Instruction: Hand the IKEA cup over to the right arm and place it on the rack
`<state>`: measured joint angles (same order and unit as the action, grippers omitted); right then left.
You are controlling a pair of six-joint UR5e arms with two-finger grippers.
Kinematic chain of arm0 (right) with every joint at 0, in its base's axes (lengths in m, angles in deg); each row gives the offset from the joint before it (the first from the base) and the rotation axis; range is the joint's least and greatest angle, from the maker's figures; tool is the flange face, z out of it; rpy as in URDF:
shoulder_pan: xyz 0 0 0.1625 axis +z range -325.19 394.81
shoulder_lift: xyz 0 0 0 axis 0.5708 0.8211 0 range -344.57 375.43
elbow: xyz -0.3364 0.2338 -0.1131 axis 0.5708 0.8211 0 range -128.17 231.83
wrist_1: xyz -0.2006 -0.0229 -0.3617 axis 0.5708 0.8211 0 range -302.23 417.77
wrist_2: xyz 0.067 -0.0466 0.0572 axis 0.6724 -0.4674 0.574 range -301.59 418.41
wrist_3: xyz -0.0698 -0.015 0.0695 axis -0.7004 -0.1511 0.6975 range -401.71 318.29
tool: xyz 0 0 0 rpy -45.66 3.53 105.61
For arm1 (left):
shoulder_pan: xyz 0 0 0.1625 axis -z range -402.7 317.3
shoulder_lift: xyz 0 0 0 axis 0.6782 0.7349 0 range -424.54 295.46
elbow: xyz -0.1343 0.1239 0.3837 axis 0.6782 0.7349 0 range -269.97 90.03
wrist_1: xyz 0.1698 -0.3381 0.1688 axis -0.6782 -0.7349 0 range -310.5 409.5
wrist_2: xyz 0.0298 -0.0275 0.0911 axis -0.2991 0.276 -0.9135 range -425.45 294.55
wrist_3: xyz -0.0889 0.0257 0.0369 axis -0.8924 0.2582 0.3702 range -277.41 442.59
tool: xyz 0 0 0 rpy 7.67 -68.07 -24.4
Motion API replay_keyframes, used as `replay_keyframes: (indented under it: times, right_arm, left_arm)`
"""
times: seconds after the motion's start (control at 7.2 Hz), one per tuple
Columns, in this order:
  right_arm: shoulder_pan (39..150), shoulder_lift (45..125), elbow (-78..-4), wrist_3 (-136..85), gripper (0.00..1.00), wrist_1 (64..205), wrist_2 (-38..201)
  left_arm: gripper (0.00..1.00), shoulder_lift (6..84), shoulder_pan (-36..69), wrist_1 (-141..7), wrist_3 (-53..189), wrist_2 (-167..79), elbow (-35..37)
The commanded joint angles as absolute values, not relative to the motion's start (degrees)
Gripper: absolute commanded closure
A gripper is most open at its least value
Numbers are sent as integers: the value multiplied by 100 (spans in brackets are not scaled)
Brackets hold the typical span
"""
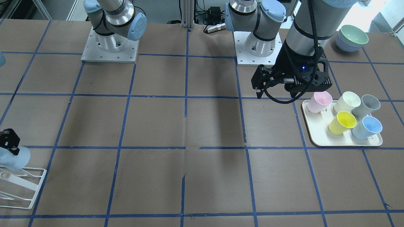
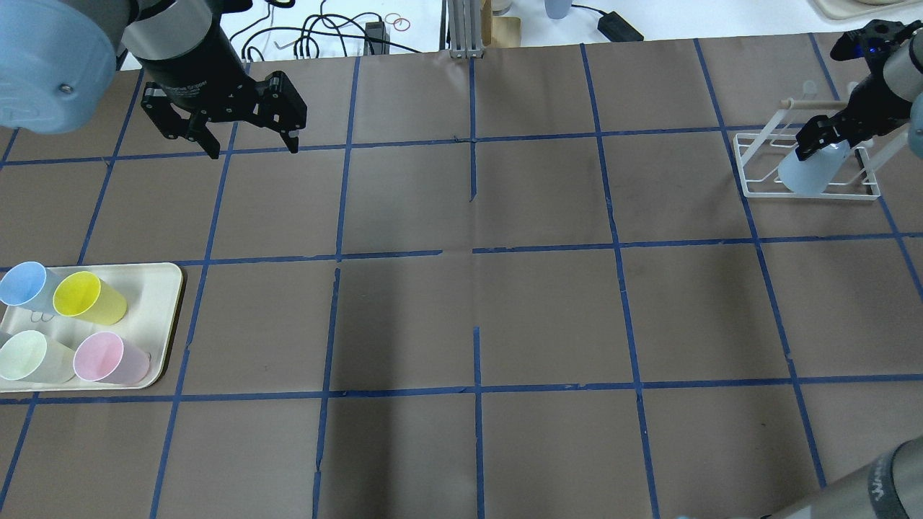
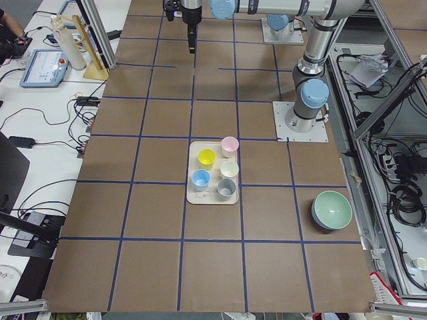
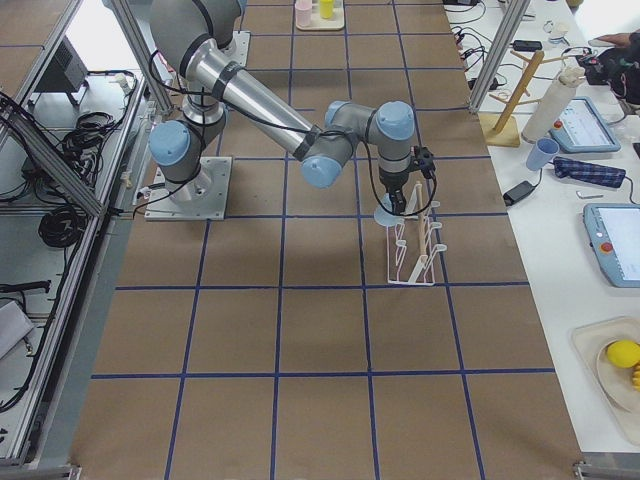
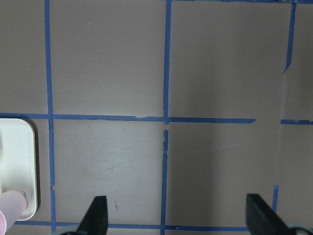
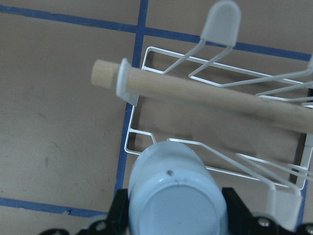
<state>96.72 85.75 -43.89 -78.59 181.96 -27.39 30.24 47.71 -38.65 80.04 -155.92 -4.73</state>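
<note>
My right gripper (image 2: 822, 138) is shut on the IKEA cup (image 2: 809, 171), a pale blue tumbler held upside down and tilted over the white wire rack (image 2: 757, 189) at the table's far right. In the right wrist view the cup's base (image 6: 173, 198) sits between the two fingers, just in front of the rack's wooden rod (image 6: 205, 95). In the front view the cup (image 1: 14, 157) and the rack (image 1: 23, 186) are at the left edge. I cannot tell whether the cup rests on a prong. My left gripper (image 2: 254, 150) is open and empty, hovering above bare table at the far left.
A cream tray (image 2: 162, 303) at the left holds several cups, among them a blue one (image 2: 21, 282), a yellow one (image 2: 86, 297) and a pink one (image 2: 108, 357). Stacked bowls (image 1: 352, 37) stand near the left arm's base.
</note>
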Motion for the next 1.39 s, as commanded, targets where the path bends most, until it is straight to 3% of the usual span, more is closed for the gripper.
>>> replay_keyframes:
  times: [0.0, 0.42, 0.83, 1.25]
  right_arm:
    - [9659, 8583, -4379, -7888, 0, 18161, -2780]
    - [9659, 8792, -4300, -7853, 0, 17995, -2825]
    - [9747, 10099, -4326, -7809, 0, 16137, -2729]
    - [10534, 10997, -4396, -6111, 0, 15102, -2780]
  left_arm:
    - [0, 3012, 4748, -3865, 8004, -15589, -472]
    - [0, 2994, 4747, -3865, 8004, -15581, -472]
    - [0, 2977, 4756, -3874, 8004, -15581, -463]
    - [0, 2985, 4756, -3874, 8004, -15589, -463]
